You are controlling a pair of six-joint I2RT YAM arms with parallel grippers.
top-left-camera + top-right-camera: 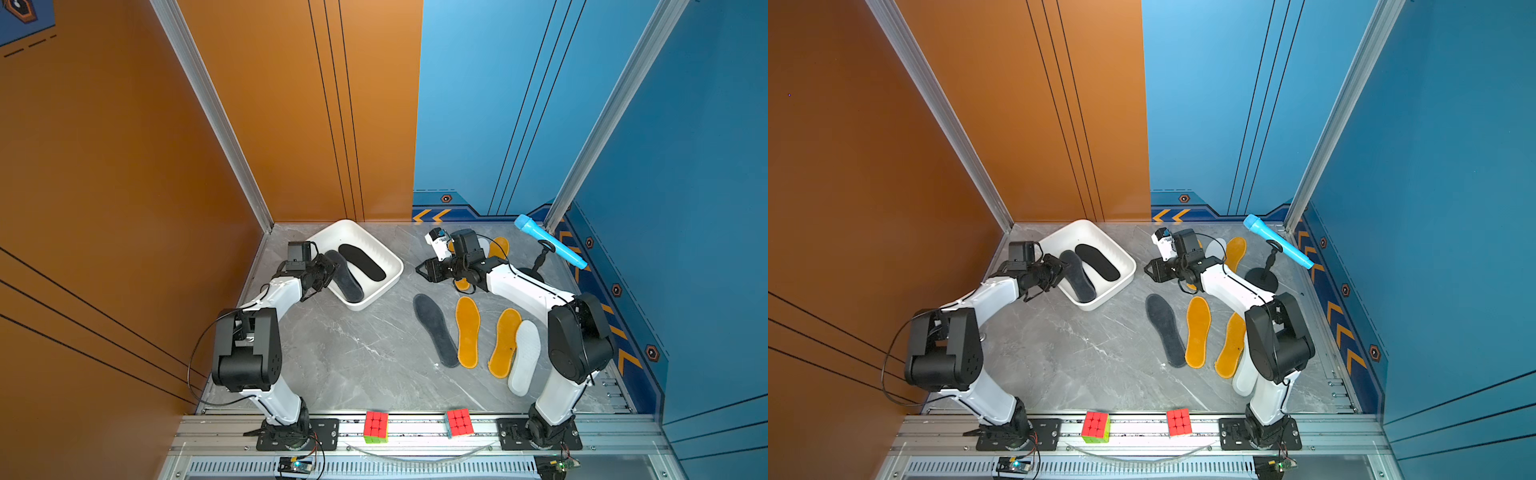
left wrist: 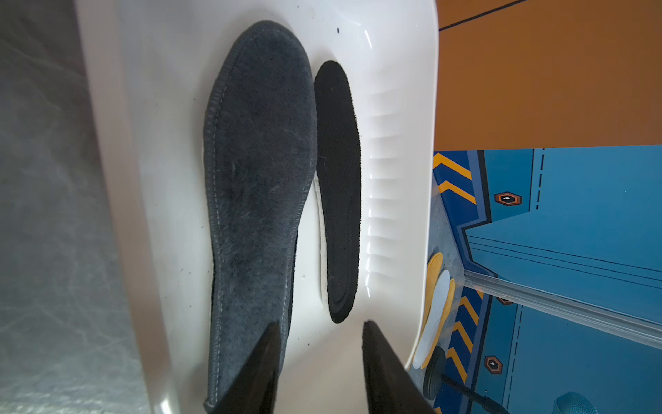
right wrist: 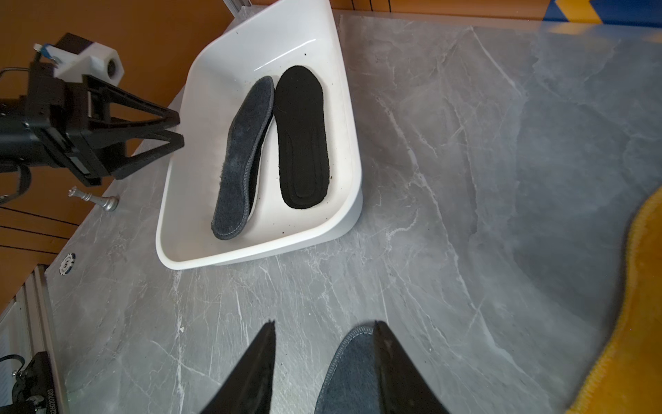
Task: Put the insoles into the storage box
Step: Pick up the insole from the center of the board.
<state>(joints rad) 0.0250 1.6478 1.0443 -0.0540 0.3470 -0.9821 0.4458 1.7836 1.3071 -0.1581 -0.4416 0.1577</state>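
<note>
Left hand [image 2: 320, 324] parted, empty, by grey insole [image 2: 258, 179] heel inside storage box [image 2: 404, 71].

Open tabletop [image 1: 365, 353] between storage box [image 1: 380, 286] and dark grey insole [image 1: 435, 330]; microphone stand [image 1: 540, 262] far right.

Bright, even light; faint glare.

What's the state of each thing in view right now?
storage box, upright on table, two insoles showing inside.
boxed grey insole, lying in box, not gripped.
black insole, flat on box floor.
left gripper, fingers open, empty, over box's end.
right gripper, fingers open, empty, over loose grey insole's tip.
loose grey insole, flat on table.
orange-yellow insoles, flat on table.
white insole, flat on table.
</note>
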